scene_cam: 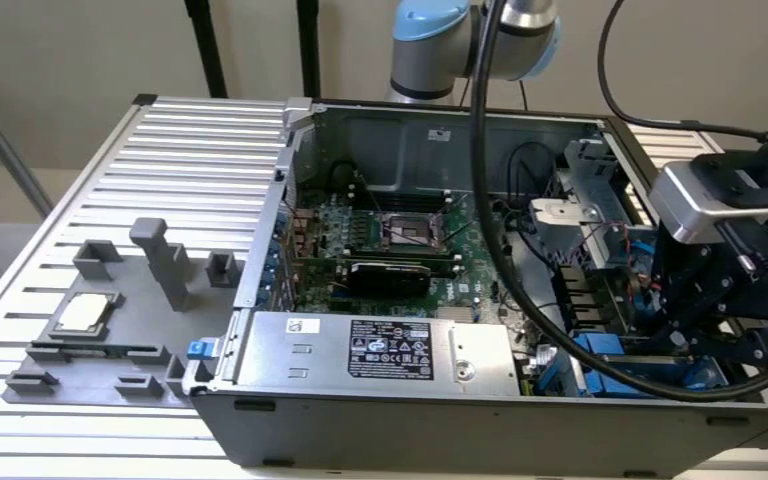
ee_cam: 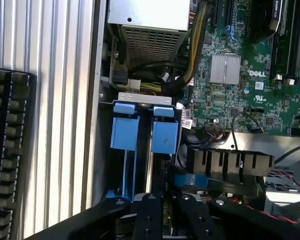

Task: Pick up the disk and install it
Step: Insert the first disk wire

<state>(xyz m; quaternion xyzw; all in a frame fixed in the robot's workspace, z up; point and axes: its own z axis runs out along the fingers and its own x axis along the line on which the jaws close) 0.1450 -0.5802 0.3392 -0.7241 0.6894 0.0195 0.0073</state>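
End effector [scene_cam: 704, 335] low inside the open case [scene_cam: 398, 135], at the drive bay.
Disk [ee_cam: 146, 135] sits edge-up in the bay between its blue frame tabs, just beside the power supply [scene_cam: 371, 348] — grip state cannot be told; motherboard [ee_cam: 240, 80] nearby.

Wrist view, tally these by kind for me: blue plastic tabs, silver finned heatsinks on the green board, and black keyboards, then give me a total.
Blue plastic tabs: 2
Silver finned heatsink: 1
Black keyboard: 1
Total: 4
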